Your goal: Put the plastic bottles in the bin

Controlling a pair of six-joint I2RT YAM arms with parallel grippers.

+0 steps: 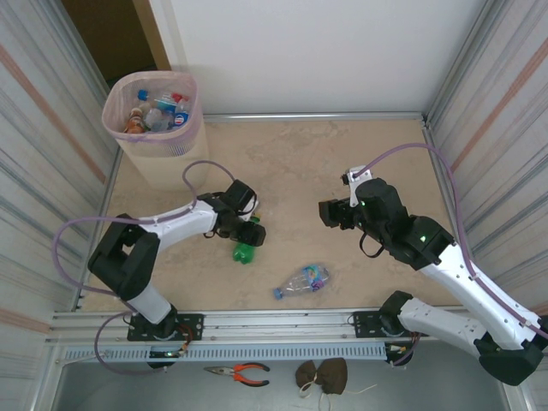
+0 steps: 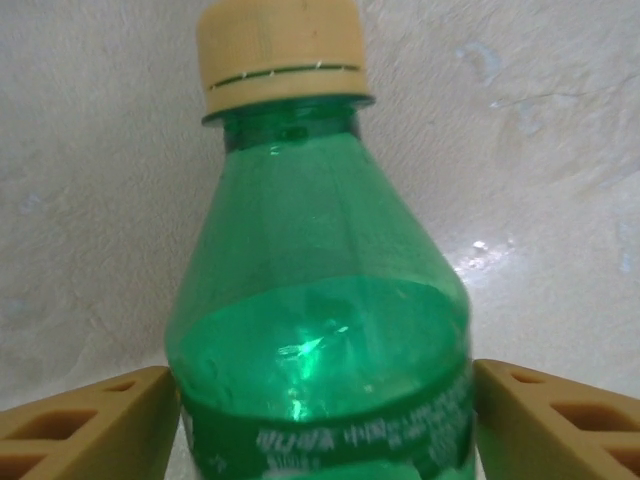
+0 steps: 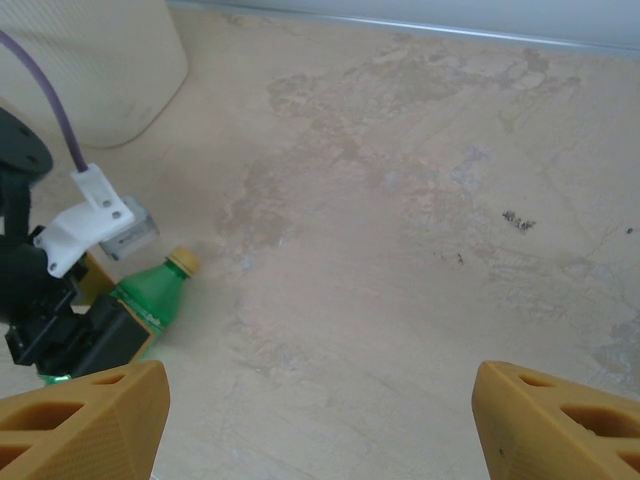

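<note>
Far left: pink bin [image 1: 163, 163], several bottles [image 1: 158, 110] already in it. Left gripper [image 1: 247, 233] is down on the table [image 1: 360, 163], left of centre. Its fingers [image 2: 90, 420] are closing around a green bottle [image 2: 320, 300] lying flat, tan cap [image 2: 280, 50] pointing away from the wrist. Clear bottle [image 1: 304, 279], blue cap, lies loose just right of that, nearer the front edge, nothing touching it. Right gripper [image 3: 318, 400] is right of centre, above bare table, fingers spread wide with nothing between them. Pliers [image 1: 241, 372] on the front ledge.
</note>
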